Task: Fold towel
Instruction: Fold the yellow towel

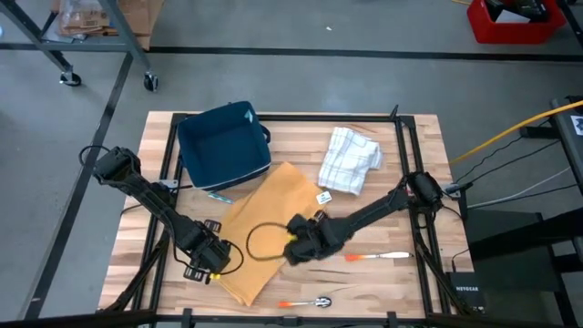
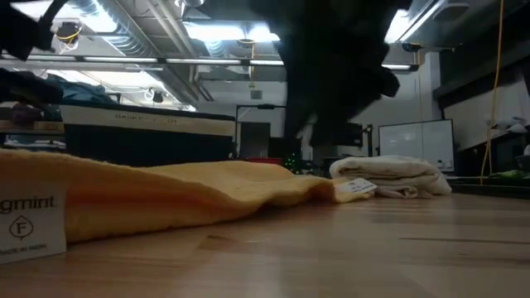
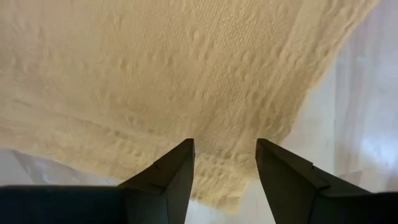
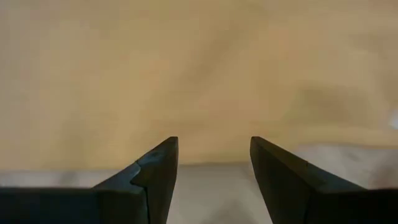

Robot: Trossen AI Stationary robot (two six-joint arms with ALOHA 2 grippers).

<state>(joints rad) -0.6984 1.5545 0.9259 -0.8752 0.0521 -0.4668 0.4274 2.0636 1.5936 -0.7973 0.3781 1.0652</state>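
Note:
A mustard-yellow towel (image 1: 264,228) lies flat on the wooden table (image 1: 401,292), running slantwise from the middle toward the near edge. My left gripper (image 1: 208,260) stands open over the towel's left edge near its near corner, fingers pointing down; in its wrist view the fingers (image 3: 224,143) frame the towel's border (image 3: 155,74). My right gripper (image 1: 296,248) stands open, slanting down over the towel's right edge (image 4: 186,74). In the low view the towel (image 2: 166,194) rests on the tabletop, with a white label (image 2: 29,223) at its near end.
A dark blue open fabric bin (image 1: 223,146) lies at the far left of the table and a white checked cloth (image 1: 351,159) at the far right. Two orange-handled tools (image 1: 378,258) (image 1: 305,301) lie near the front edge.

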